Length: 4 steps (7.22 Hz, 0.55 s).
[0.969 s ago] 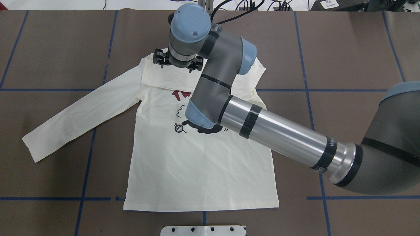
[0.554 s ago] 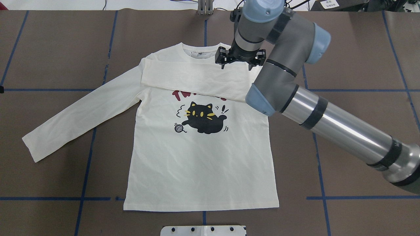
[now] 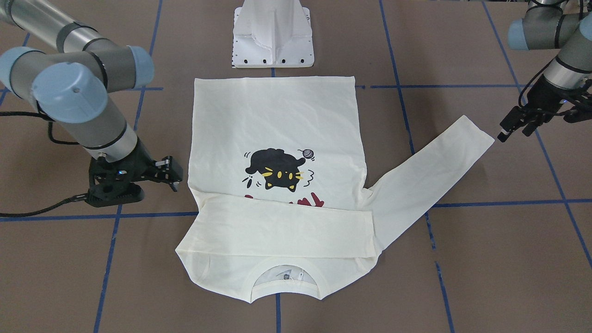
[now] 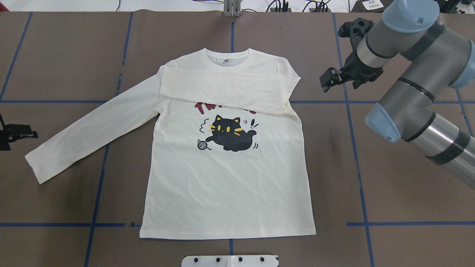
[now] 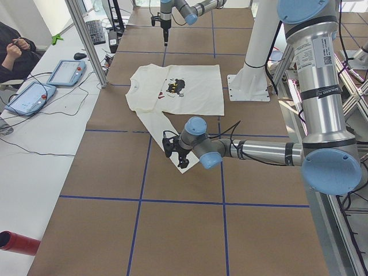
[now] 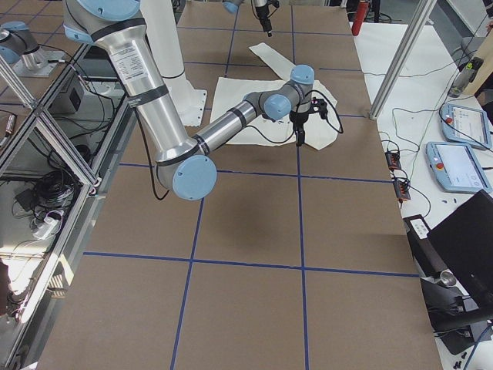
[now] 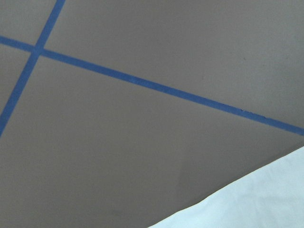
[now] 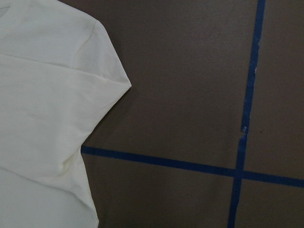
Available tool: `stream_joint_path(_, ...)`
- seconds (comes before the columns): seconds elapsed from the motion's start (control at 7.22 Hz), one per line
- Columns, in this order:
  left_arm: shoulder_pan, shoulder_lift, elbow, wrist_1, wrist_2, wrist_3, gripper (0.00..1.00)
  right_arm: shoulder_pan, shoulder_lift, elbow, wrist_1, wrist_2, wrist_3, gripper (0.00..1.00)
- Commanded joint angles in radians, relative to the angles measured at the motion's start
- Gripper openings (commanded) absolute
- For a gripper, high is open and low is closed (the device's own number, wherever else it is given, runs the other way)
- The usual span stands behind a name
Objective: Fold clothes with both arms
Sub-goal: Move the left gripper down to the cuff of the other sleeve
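Observation:
The cream long-sleeved T-shirt [image 4: 226,178] lies flat, cat print up, also seen in the front-facing view [image 3: 277,120]. One sleeve [image 4: 226,89] is folded across the chest and covers part of the red lettering. The other sleeve [image 4: 92,129] stretches out flat. My right gripper [image 4: 349,76] hangs off the shirt beside the folded shoulder, open and empty; it also shows in the front-facing view [image 3: 134,180]. My left gripper [image 3: 514,132] is open and empty just past the outstretched cuff [image 3: 476,134]. It sits at the overhead view's edge [image 4: 20,131].
The brown table [image 4: 389,167] carries a grid of blue tape lines. The white pedestal base [image 3: 273,34] stands at the shirt's hem side. In the left side view, a desk with teach pendants [image 5: 63,72] lies beyond the table.
My right arm swung from above the collar out to the right, off the shirt. The folded sleeve stays across the chest. My left gripper has come into the overhead view's left edge.

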Motion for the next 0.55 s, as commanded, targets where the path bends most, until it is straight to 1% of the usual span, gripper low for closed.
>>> stream_joint_path(0.0, 0.101, 0.035, -0.001, -0.016, 0.065, -0.110, 1.00, 0.009, -0.051, 0.030, 0.005, 0.014, -0.030, 1.00)
stream_joint_path(0.14, 0.136, 0.041, 0.002, -0.015, 0.097, -0.119, 1.00, 0.009, -0.053, 0.033, 0.004, 0.014, -0.028, 1.00)
stream_joint_path(0.28, 0.161, 0.041, 0.006, -0.015, 0.102, -0.128, 1.00, 0.009, -0.053, 0.035, 0.004, 0.012, -0.028, 1.00)
stream_joint_path(0.42, 0.167, 0.038, 0.009, -0.013, 0.123, -0.127, 0.99, 0.009, -0.053, 0.033, 0.004, 0.012, -0.028, 1.00)
